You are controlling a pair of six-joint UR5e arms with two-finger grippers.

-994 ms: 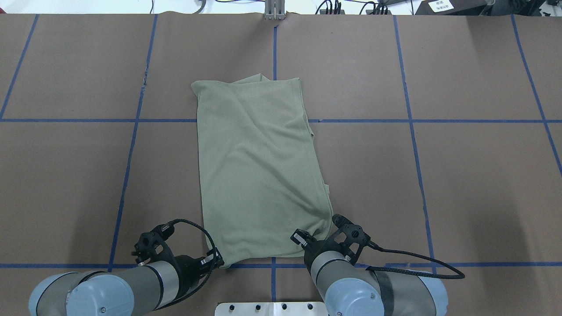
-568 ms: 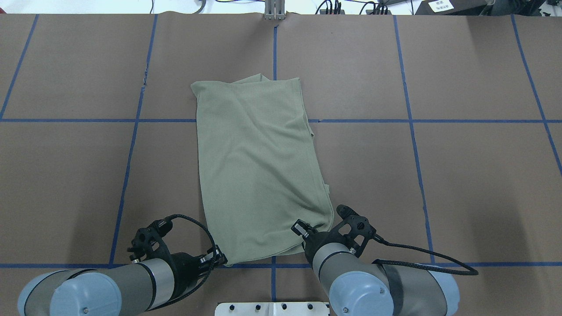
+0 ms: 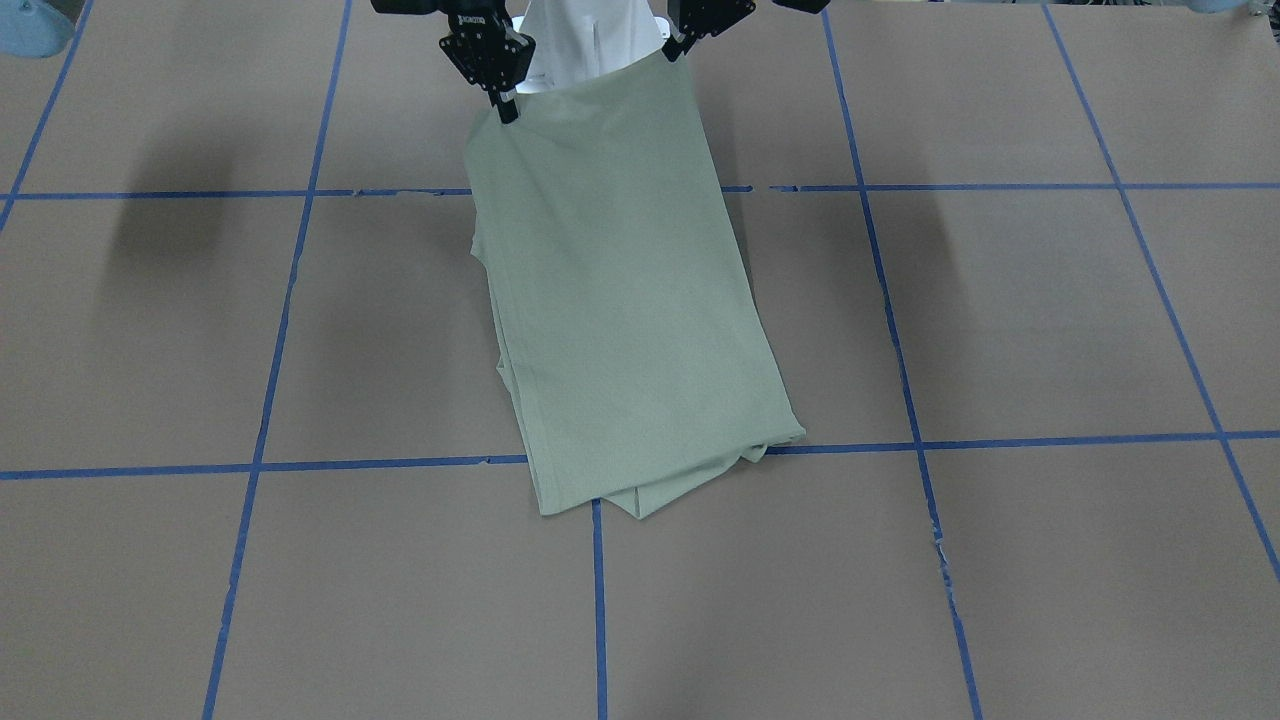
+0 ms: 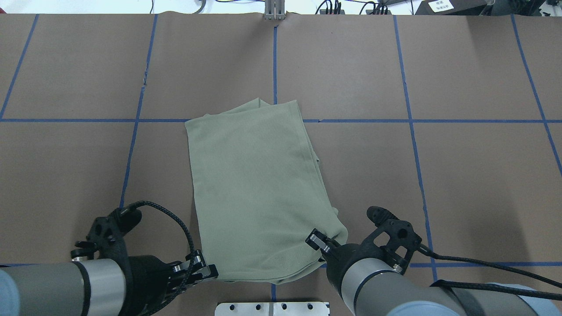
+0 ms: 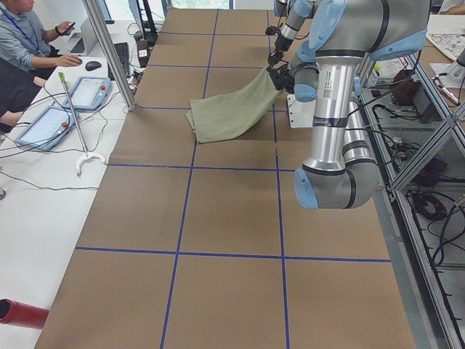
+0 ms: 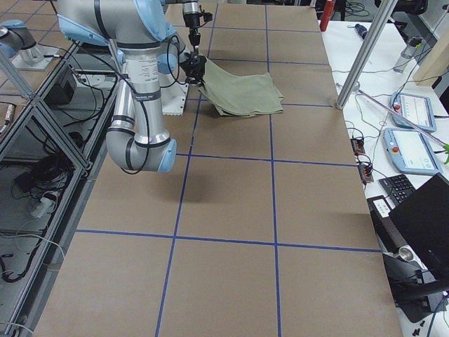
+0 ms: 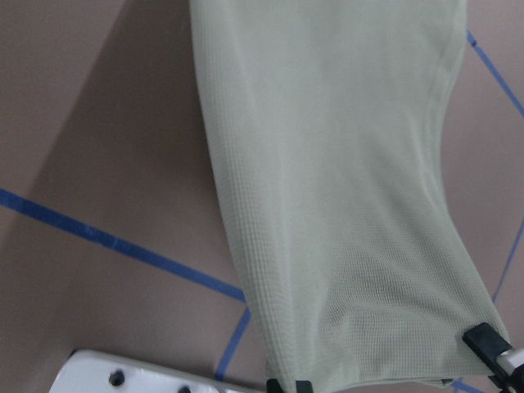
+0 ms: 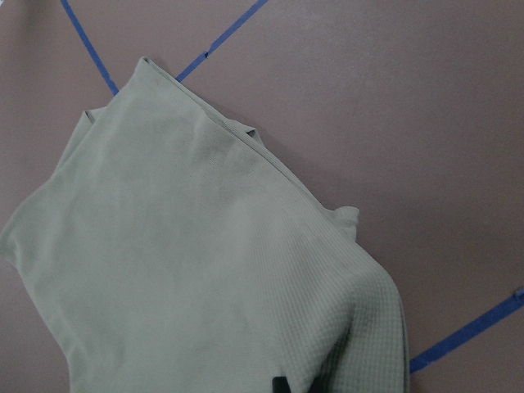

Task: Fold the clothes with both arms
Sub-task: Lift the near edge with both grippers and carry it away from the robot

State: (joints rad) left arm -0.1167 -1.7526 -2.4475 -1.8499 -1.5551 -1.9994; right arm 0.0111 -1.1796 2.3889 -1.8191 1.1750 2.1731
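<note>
The clothes, a pale sage-green shirt (image 4: 254, 197) folded into a long strip, lie along the table's middle with the near end raised. My left gripper (image 4: 211, 272) is shut on the near left corner. My right gripper (image 4: 322, 246) is shut on the near right corner. From the front, the shirt (image 3: 620, 300) hangs from the left gripper (image 3: 672, 48) and the right gripper (image 3: 505, 108), and its far end rests on the table. Both wrist views show the cloth (image 7: 344, 205) (image 8: 205, 270) stretching away from the fingertips (image 7: 286, 385) (image 8: 280, 383).
The brown table cover (image 4: 461, 175) carries a blue tape grid. A white pedestal plate (image 4: 272, 308) sits at the near edge between the arms. A metal post (image 5: 109, 51), tablets (image 5: 40, 127) and seated people (image 5: 25, 33) are beyond the far side.
Both grippers have risen and pulled back toward the robot's base with the shirt's near corners. The shirt's far end has slid toward the robot, and the wrinkles have been drawn out.
</note>
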